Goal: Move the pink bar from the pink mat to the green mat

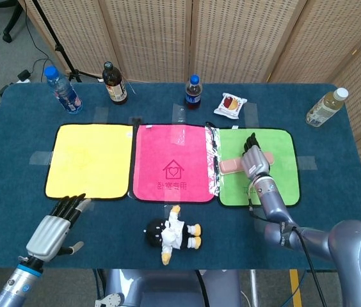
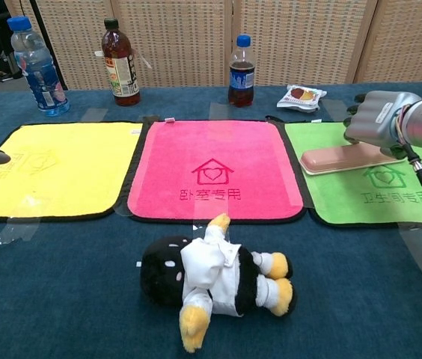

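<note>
A robot lab or test room: a blue-clothed counter (image 1: pixel 168 230) with taped-down mats, wicker screens (image 1: pixel 232 32) behind, and a stand (image 1: pixel 56 38), cables (image 1: pixel 27 48) and office chair (image 1: pixel 8 13) at upper left.

Head view looks steeply down from above the table's (image 1: pixel 168 268) near edge. Chest view sits low, near, facing forward. Both share the three mats.

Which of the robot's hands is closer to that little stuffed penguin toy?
Left, narrowly. The left hand hovers beside the penguin toy at the near edge; the right hand holds the pink bar over the green mat, farther back.
</note>
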`<state>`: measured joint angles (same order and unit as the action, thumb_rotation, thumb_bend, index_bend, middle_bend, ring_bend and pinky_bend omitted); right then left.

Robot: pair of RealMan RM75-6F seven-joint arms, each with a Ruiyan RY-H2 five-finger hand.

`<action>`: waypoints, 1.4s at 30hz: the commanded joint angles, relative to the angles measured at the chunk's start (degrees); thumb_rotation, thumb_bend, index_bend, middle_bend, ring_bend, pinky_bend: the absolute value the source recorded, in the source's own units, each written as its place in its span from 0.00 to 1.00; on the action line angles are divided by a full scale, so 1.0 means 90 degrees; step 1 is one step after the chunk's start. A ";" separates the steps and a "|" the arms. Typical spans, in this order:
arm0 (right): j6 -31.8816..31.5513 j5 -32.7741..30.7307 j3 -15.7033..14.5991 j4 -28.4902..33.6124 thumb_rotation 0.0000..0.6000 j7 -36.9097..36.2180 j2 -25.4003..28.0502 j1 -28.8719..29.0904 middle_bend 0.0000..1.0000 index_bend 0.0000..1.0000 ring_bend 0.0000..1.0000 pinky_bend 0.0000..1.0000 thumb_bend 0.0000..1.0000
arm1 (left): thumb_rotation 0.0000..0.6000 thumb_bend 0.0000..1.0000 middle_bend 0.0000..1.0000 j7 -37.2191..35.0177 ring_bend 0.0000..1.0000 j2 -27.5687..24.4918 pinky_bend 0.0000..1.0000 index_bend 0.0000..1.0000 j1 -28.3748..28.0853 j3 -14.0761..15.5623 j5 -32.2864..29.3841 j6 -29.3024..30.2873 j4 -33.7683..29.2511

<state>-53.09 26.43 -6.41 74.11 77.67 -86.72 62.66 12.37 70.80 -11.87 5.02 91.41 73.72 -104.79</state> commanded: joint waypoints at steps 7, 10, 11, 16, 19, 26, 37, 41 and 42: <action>-0.0265 -0.0042 -0.0059 0.0358 1.00 0.0011 0.0222 -0.0078 0.13 0.24 0.00 0.01 0.57 | 1.00 0.18 0.00 -0.0051 0.00 -0.0047 0.02 0.03 0.0019 0.0007 0.0070 0.0079 -0.0023; -0.0355 0.0074 0.0027 0.0428 1.00 -0.0036 0.0257 -0.0033 0.13 0.24 0.00 0.01 0.57 | 1.00 0.18 0.00 -0.0037 0.00 -0.0043 0.02 0.03 0.0021 -0.0002 0.0062 0.0086 -0.0012; -0.0389 0.0131 0.0071 0.0473 1.00 -0.0054 0.0284 -0.0004 0.13 0.24 0.00 0.01 0.57 | 1.00 0.18 0.00 -0.0030 0.00 -0.0039 0.02 0.03 0.0022 -0.0008 0.0046 0.0083 -0.0005; -0.0641 0.0615 0.0378 0.0856 1.00 -0.0305 0.0557 0.0140 0.13 0.24 0.00 0.01 0.57 | 1.00 0.18 0.00 -0.0002 0.00 -0.0027 0.02 0.03 0.0031 -0.0054 -0.0022 0.0108 0.0022; -0.0877 0.0847 0.0629 0.1271 1.00 -0.0569 0.0820 0.0160 0.13 0.24 0.00 0.01 0.57 | 1.00 0.18 0.00 0.0033 0.00 -0.0020 0.02 0.03 0.0044 -0.0080 -0.0061 0.0135 0.0047; -0.1612 0.1699 0.0933 0.2553 1.00 -0.1310 0.1543 -0.0104 0.13 0.24 0.00 0.01 0.56 | 1.00 0.18 0.00 0.0082 0.00 0.0002 0.02 0.04 0.0068 -0.0122 -0.0117 0.0188 0.0085; -0.3319 0.4229 0.0423 0.4150 1.00 -0.3643 0.2192 -0.1739 0.12 0.24 0.00 0.01 0.52 | 1.00 0.18 0.00 0.0268 0.00 -0.0007 0.02 0.03 0.0144 -0.0064 0.0074 0.0361 0.0013; -0.3881 0.5075 0.0108 0.3992 1.00 -0.4675 0.2126 -0.2438 0.09 0.24 0.00 0.01 0.47 | 1.00 0.18 0.00 0.0403 0.00 0.0006 0.02 0.04 0.0183 -0.0015 0.0231 0.0450 -0.0042; -0.4001 0.5221 0.0049 0.3929 1.00 -0.4927 0.2091 -0.2596 0.08 0.24 0.00 0.01 0.46 | 1.00 0.18 0.00 0.0433 0.00 0.0012 0.02 0.04 0.0194 -0.0008 0.0258 0.0471 -0.0054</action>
<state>-84.55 68.00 -3.26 109.87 39.93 -67.89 44.53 15.98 70.83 -10.27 4.81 93.47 77.71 -105.10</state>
